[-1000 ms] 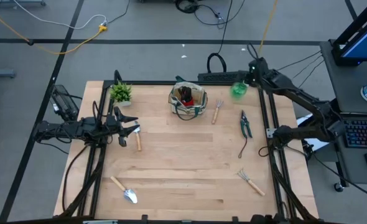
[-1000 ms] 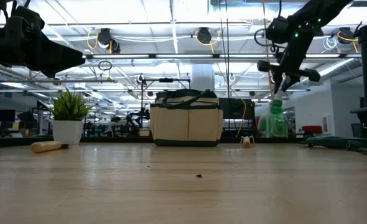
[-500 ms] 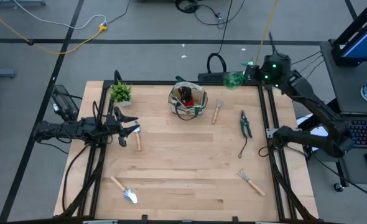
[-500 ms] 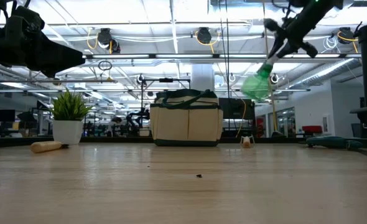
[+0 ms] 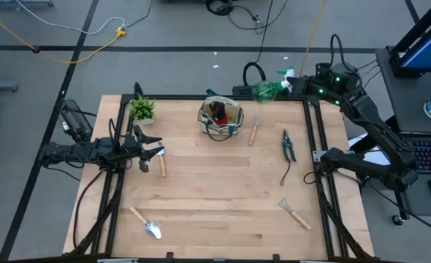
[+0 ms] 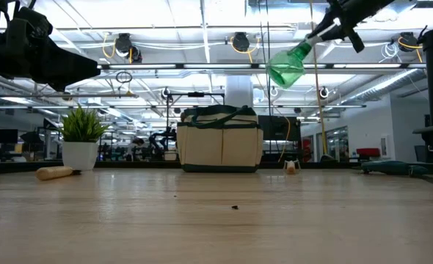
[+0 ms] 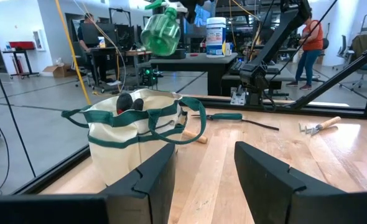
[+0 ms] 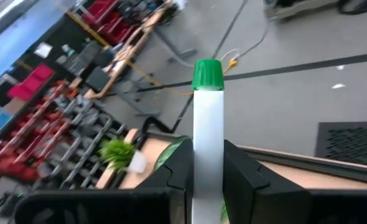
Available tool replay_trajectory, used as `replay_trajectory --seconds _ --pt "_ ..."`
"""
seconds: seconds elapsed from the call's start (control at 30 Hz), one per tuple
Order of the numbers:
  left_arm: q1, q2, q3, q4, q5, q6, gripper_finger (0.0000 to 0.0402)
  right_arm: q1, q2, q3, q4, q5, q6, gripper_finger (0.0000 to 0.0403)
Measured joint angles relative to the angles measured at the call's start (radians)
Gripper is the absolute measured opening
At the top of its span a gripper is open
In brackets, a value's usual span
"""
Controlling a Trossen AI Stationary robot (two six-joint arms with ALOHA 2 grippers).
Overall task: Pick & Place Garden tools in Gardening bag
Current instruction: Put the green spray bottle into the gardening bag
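Note:
The green spray bottle (image 5: 265,90) hangs high over the table's far edge, right of the beige gardening bag (image 5: 220,117), with my right gripper (image 5: 297,84) shut on it. The low view shows the bottle (image 6: 284,67) tilted, higher than the bag (image 6: 220,139) and to its right. A red-black glove (image 5: 218,111) sits in the bag. On the table lie a fork (image 5: 255,129), pruning shears (image 5: 288,146), a hand rake (image 5: 294,212) and a trowel (image 5: 146,223). My left gripper (image 5: 153,155) waits open at the left edge, level, over a wooden-handled tool (image 5: 162,165). My right gripper pinches the bottle's white spray head (image 8: 207,143) between its two fingers (image 8: 241,177), one on each side. The fingers point almost level toward the table's left and lie along the nozzle. The bottle is lifted clear and tilted, its green body (image 6: 284,67) slanting down toward the bag.
A small potted plant (image 5: 142,109) stands at the far left corner. Black frame rails (image 5: 312,146) run along both side edges. A cable (image 5: 253,73) loops behind the far edge. The middle of the wooden table (image 5: 215,183) is bare. People stand in the room beyond.
My right gripper has risen from the table's far right corner and tipped from pointing down to almost level. The spray bottle, which hung upright just above the table, has gone up with it, swung to a slant and moved left toward the bag.

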Motion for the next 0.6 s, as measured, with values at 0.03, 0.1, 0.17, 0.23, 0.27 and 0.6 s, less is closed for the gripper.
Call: replay_trajectory --seconds 0.03,0.1,0.17,0.23,0.27,0.6 --pt "0.0 0.0 0.0 0.0 0.0 0.0 0.017 0.0 0.0 0.0 0.0 -0.018 -0.002 0.0045" --pt "0.0 0.0 0.0 0.0 0.0 0.0 0.017 0.0 0.0 0.0 0.005 -0.046 -0.011 0.0045" --pt "0.0 0.0 0.0 0.0 0.0 0.0 0.017 0.002 0.0 0.0 0.017 -0.069 -0.023 0.0045" --pt "0.0 0.0 0.0 0.0 0.0 0.0 0.017 0.011 0.0 0.0 0.038 -0.076 -0.032 0.0045" --pt "0.0 0.0 0.0 0.0 0.0 0.0 0.017 0.02 0.001 0.0 0.054 -0.076 -0.037 0.0045" --pt "0.0 0.0 0.0 0.0 0.0 0.0 0.017 0.172 0.069 0.0 0.269 -0.153 -0.185 0.0045"
